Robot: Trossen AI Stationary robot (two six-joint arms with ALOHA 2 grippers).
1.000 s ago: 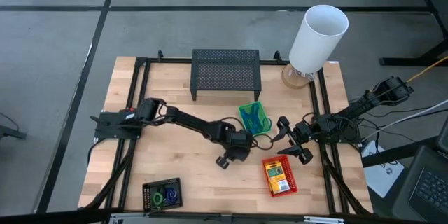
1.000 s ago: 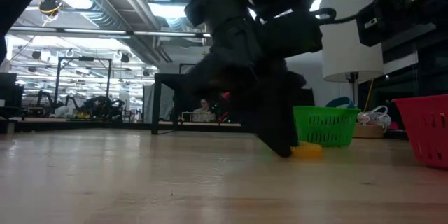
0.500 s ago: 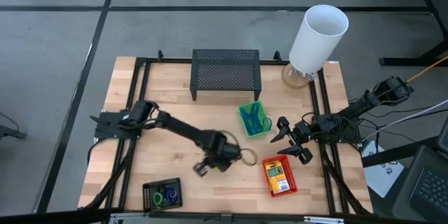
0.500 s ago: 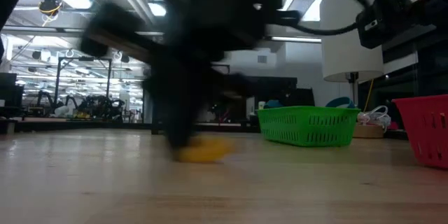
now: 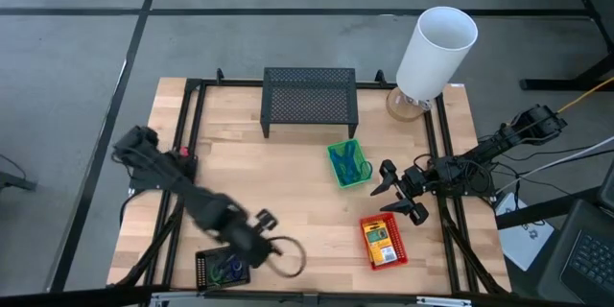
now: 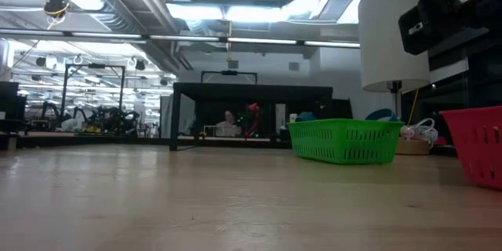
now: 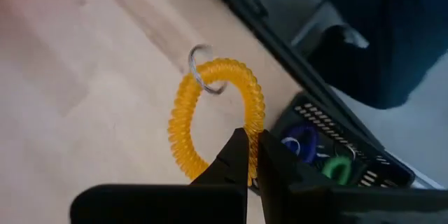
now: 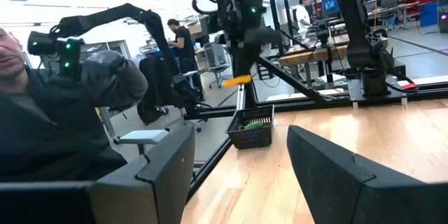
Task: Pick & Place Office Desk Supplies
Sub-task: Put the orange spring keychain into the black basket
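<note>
With its fingers pinched shut on a yellow coil ring (image 7: 213, 115), the left gripper (image 7: 249, 155) hangs beside the black basket (image 5: 221, 267) at the near left, drop pending, while the right gripper (image 5: 398, 192) waits part open, empty.

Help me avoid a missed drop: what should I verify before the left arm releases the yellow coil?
1. Grip: left gripper is shut on the yellow coil. Ok.
2. Alignment: the coil hangs mostly over bare wood, beside the black basket rather than above it. Not ok.
3. Room in the basket: blue and green rings already lie inside; whether the coil fits, cannot tell.
4. Other arm clear: right gripper waits open near the red basket, well away. Ok.
</note>
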